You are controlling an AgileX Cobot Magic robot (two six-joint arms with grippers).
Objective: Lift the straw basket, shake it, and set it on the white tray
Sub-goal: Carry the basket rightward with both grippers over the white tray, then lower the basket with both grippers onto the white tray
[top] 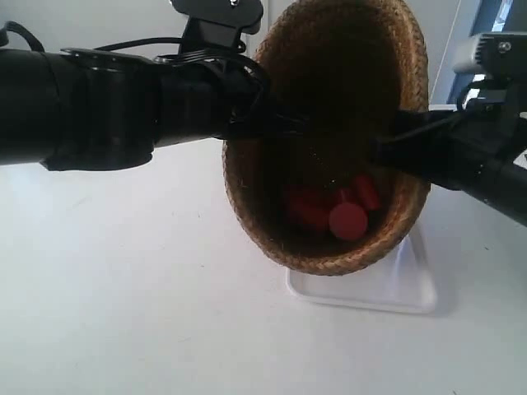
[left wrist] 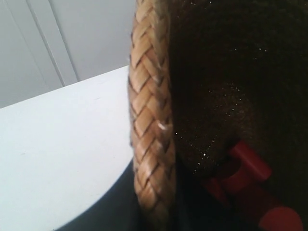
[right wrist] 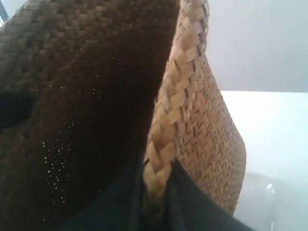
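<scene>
The straw basket (top: 329, 123) hangs in the air, tipped so its dark inside faces the exterior camera, with red cylinders (top: 347, 219) lying in its low side. My left gripper (left wrist: 159, 219) is shut on the braided rim (left wrist: 149, 125), one finger outside and one inside. On the opposite side, my right gripper (right wrist: 156, 204) is shut on the rim (right wrist: 175, 96) too, its dark fingers (right wrist: 192, 207) pinching the braid. The white tray (top: 387, 284) lies on the table below and behind the basket, partly hidden by it.
The white table (top: 123, 288) spreads around the tray. A pale panelled wall (left wrist: 62, 38) stands behind it. Both black arms (top: 99, 99) reach in from the two sides of the exterior view.
</scene>
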